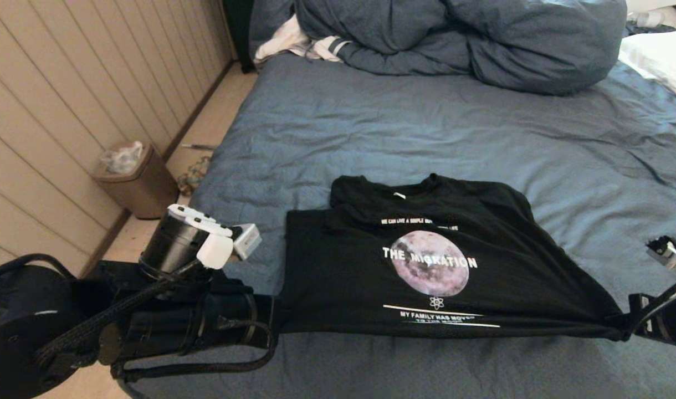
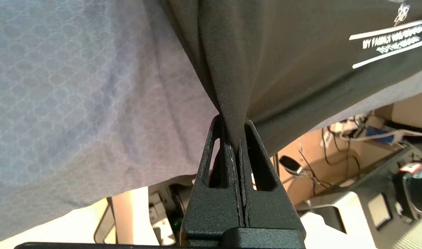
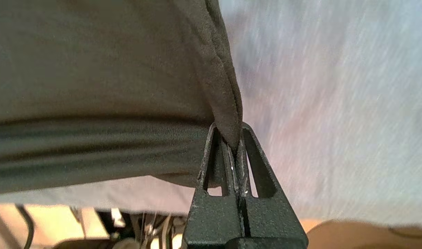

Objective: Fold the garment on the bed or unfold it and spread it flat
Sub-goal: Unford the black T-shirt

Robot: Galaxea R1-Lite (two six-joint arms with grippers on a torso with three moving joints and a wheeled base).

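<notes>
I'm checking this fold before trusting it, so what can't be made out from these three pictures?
- Head view: the left gripper is hidden behind its own arm.
- Head view: the right gripper is cut off by the picture's edge.
- Head view: part of the T-shirt's top lettering is hidden by a crease, and its lowest line by the lifted hem.
- Head view: the shirt's left sleeve is folded under.
- Right wrist view: the bed is blurred.

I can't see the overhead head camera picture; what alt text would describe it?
A black T-shirt with a moon print lies on a blue-grey bed, its near corners pinched by the left gripper and right gripper. A bunched duvet sits behind.
</notes>
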